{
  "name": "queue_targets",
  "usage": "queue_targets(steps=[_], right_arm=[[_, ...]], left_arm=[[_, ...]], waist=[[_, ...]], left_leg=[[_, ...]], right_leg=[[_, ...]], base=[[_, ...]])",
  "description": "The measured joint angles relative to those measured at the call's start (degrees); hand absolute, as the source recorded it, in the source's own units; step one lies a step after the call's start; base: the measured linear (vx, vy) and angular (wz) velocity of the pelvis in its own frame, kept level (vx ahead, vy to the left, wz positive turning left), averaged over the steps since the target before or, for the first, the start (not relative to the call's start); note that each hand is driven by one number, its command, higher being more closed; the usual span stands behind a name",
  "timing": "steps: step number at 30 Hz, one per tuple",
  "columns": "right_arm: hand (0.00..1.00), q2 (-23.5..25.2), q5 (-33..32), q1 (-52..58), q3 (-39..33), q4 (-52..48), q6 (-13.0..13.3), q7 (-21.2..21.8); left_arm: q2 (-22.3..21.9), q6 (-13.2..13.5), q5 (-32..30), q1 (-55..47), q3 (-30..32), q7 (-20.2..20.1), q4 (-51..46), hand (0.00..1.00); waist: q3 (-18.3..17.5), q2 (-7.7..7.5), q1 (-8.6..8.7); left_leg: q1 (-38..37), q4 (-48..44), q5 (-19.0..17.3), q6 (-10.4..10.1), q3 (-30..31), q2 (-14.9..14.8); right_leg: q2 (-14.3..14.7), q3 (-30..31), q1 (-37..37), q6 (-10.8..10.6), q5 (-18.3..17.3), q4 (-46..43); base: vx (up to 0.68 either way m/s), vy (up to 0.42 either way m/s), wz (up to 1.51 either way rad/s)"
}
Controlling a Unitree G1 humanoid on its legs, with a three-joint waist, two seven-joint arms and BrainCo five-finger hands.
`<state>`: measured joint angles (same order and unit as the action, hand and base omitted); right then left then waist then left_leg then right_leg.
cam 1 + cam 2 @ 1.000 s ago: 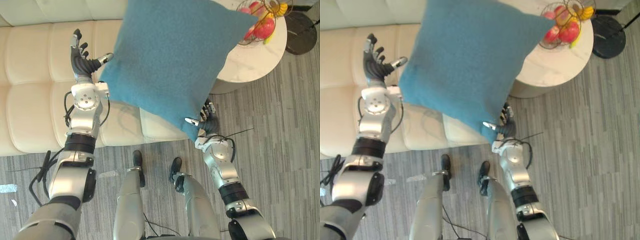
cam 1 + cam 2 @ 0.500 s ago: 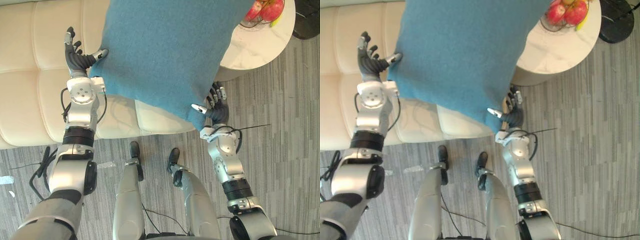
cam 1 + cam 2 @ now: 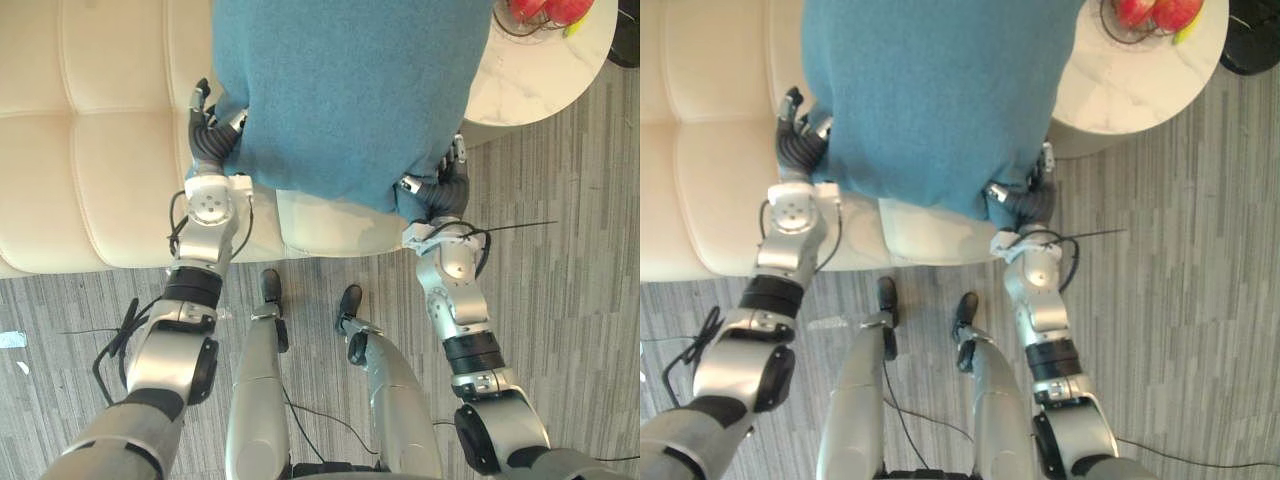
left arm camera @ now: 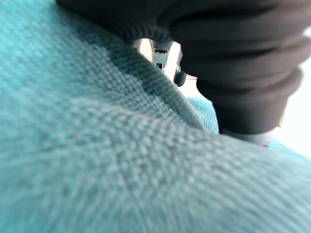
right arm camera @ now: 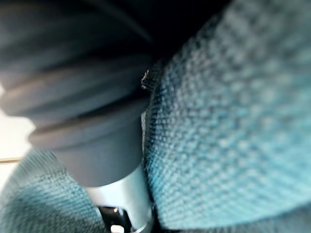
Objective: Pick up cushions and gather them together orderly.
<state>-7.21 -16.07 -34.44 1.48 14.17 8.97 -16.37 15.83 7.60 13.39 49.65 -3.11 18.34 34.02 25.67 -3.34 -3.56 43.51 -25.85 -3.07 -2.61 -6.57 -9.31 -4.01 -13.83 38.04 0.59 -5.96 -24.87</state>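
Note:
A big teal cushion [image 3: 345, 95] hangs in front of me over the cream sofa [image 3: 90, 150], held between both hands. My left hand [image 3: 211, 138] lies against the cushion's lower left edge, fingers fairly straight and pointing up, thumb touching the cloth. At the lower right corner my right hand [image 3: 443, 186] pinches the cushion, thumb on the front face and fingers behind. Teal weave [image 4: 97, 145] lies right against the left hand's dark cover in the left wrist view. The right wrist view has the same cloth [image 5: 233, 121] beside its cover.
The sofa's seat front [image 3: 320, 225] runs just below the cushion. A round white table [image 3: 540, 70] with a wire bowl of red fruit [image 3: 545, 10] stands at the upper right. Grey plank floor [image 3: 570, 300] spreads to the right and in front.
My left hand has swung right from open air onto the cushion's left edge. The cushion has turned from tilted to nearly square and dropped between the hands. The camera has shifted.

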Motion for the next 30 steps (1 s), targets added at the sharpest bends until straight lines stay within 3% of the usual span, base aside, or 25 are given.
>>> queue_targets(steps=[9,17,25,30], right_arm=[[1.00,-4.0,0.2,-1.9,-0.3,5.5,-1.2,0.0],[1.00,-4.5,0.2,0.0,1.2,5.5,-2.0,0.0],[1.00,-2.5,0.2,14.7,1.8,-4.7,-2.6,0.0],[1.00,1.1,0.4,27.2,2.3,-11.8,-2.3,0.6]], left_arm=[[-0.1,2.8,11.7,-3.5,-3.6,0.0,-8.2,1.00],[-3.6,4.2,14.9,-7.2,-3.6,0.1,-16.6,1.00],[-11.1,5.8,14.7,-21.9,-5.2,0.2,-28.5,1.00],[-13.9,5.8,13.8,-36.3,-7.6,0.1,-33.2,1.00]], waist=[[0.0,0.08,0.00],[-0.1,0.30,0.29],[-1.5,2.40,0.15],[-6.8,4.12,0.27]], left_leg=[[-3.9,2.0,1.2,0.5,-0.6,1.5],[-9.3,3.7,1.7,0.3,-0.7,2.2],[-16.3,5.1,1.3,0.0,-0.7,3.4],[-21.8,8.8,1.1,-0.2,-1.6,4.0]], right_leg=[[-1.6,0.2,-2.5,-0.2,-0.2,-0.8],[-2.1,0.1,-7.2,-0.1,-1.1,-1.0],[-3.3,-0.4,-13.3,-0.5,-3.3,-2.5],[-3.6,-0.5,-17.6,-0.7,-4.0,-0.6]], base=[[-0.02,-0.011,0.04],[0.01,-0.039,0.04],[0.00,-0.026,0.08],[0.04,-0.009,0.00]])
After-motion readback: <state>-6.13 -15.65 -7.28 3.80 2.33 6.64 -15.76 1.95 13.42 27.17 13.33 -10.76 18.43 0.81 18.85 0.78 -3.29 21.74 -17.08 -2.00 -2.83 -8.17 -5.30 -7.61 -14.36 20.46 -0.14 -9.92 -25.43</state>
